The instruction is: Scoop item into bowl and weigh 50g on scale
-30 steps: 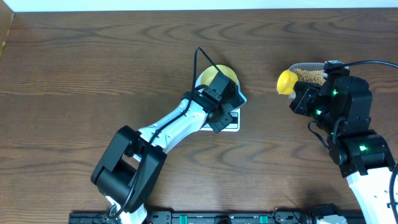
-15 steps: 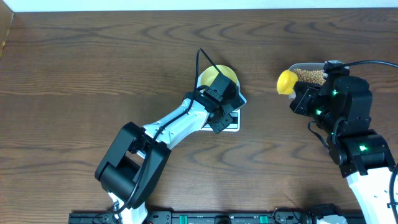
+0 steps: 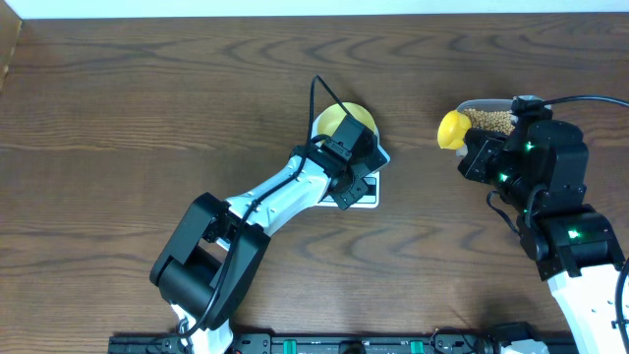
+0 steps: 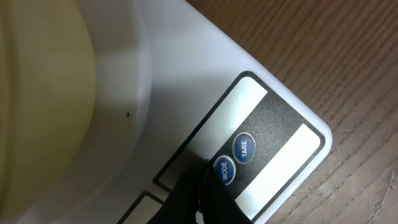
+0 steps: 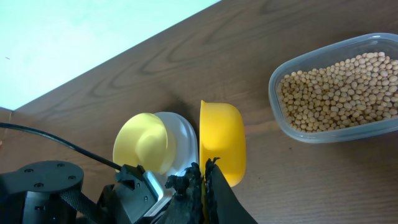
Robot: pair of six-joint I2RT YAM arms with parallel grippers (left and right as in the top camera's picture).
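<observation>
Closed left gripper (image 4: 203, 183) sits at the scale (image 4: 186, 68) front beside the bowl (image 4: 43, 93); right gripper (image 5: 204, 177) clamps the scoop (image 5: 222, 140).

From overhead, the left arm (image 3: 285, 192) covers most of the scale (image 3: 371, 197), leaving one corner, and hides the near side of the bowl (image 3: 334, 120). The right arm (image 3: 550, 167) covers part of the tub (image 3: 479, 103) of beans (image 3: 489, 121) and the handle of the scoop (image 3: 452, 128). In the left wrist view the bowl is blurred and cut by the left edge, the left end effector (image 4: 202, 190) runs off the bottom, and the scale's display cannot be read. The right wrist view cuts the tub at its right edge.
</observation>
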